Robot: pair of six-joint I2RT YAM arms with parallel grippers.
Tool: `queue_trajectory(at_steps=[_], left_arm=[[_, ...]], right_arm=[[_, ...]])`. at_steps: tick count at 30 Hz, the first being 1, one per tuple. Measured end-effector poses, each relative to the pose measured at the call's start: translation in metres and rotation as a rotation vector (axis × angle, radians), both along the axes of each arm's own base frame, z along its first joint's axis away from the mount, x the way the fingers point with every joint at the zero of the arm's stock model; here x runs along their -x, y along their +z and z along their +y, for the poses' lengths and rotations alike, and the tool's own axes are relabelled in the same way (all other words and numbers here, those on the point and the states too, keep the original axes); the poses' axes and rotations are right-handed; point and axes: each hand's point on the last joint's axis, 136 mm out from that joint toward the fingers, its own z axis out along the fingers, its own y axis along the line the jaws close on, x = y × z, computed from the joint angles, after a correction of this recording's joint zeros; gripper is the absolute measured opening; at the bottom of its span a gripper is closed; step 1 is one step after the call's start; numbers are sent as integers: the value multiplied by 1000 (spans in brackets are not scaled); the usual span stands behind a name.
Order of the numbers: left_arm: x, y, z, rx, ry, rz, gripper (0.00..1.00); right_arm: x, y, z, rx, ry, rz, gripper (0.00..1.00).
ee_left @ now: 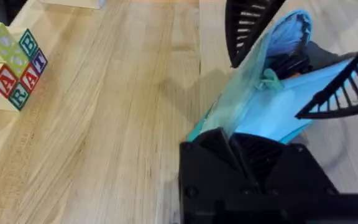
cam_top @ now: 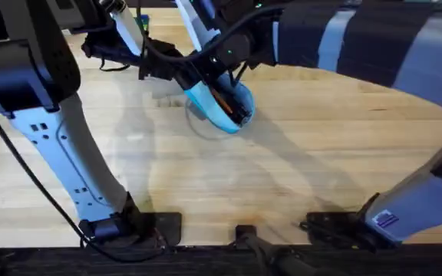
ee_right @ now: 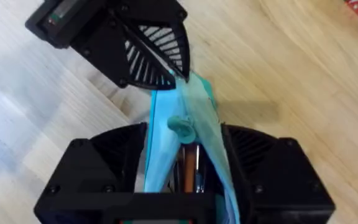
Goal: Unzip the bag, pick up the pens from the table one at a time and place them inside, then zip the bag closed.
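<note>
Turquoise bag [cam_top: 219, 106], soft & floppy w/ pens [ee_right: 190, 171] inside, is sagging upper-center of frame. Left tool is pinching its fabric, right is still open around it; best grip is near the zipper pull [ee_right: 181, 126].

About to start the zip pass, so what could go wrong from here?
1. Only the left gripper pinches the bag above the table; if the left gripper slips, it may swing or drop.
2. Pens sit at the open mouth beside the zipper pull; they could jam the zipper or slide out.
</note>
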Motion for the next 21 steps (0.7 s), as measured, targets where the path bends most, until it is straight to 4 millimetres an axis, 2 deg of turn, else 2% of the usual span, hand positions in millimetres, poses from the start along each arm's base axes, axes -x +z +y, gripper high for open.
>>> queue_trajectory(at_steps=[9,21], left_arm=[[0,0,0,0,0,0,42],[0,0,0,0,1,0,42]], right_arm=[[1,-1,0,-5,-12,9,639],[1,-1,-1,-6,-15,10,474]])
